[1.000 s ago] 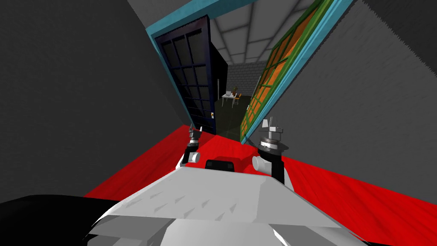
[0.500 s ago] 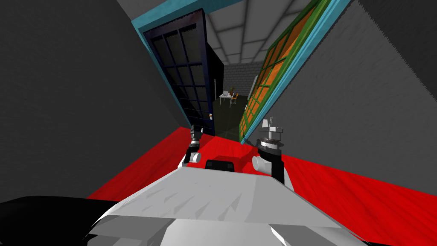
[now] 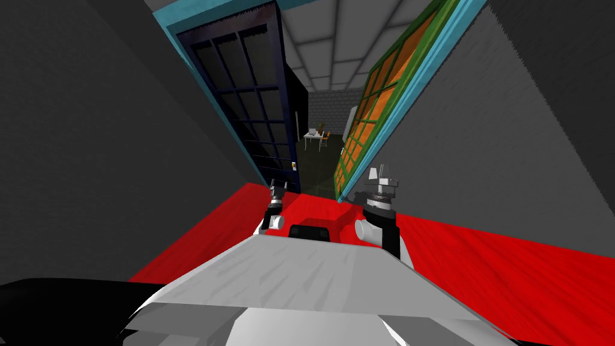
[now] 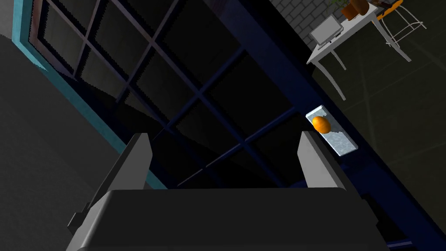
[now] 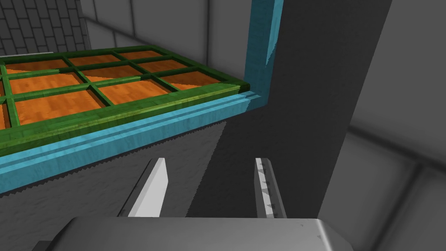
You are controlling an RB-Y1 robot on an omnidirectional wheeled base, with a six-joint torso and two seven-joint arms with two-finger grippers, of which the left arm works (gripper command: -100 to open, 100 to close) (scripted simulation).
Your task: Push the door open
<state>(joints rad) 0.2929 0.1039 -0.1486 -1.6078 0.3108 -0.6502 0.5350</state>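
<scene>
Both leaves of a double doorway are seen standing ajar, with a lit room visible through the gap between them. The dark blue glazed door (image 3: 252, 96) is hung on the robot's left and is swung away from the teal frame (image 5: 130, 133). A green door (image 3: 372, 102) with orange panes is swung back on the right.

The left hand (image 3: 276, 183) is held low, close to the foot of the dark blue door, with its two fingers spread wide and nothing gripped between them. In the left wrist view it is pointed at the lower panes, and an orange knob (image 4: 321, 124) on a pale plate is seen just beyond one fingertip. Whether the fingers are pressed against the door cannot be told.

The right hand (image 3: 382, 174) is raised beside the green door, near the frame. Its fingers are likewise parted and nothing is held.

A white surface (image 3: 312, 137) carrying a laptop and a plant is seen deep in the far room, beyond the red floor (image 3: 480, 270).

The task is judged to be well advanced, since a passage has already been opened. What is left, it appears, is for the dark blue door to be pushed further round, so that the opening is made wide enough for the body.
</scene>
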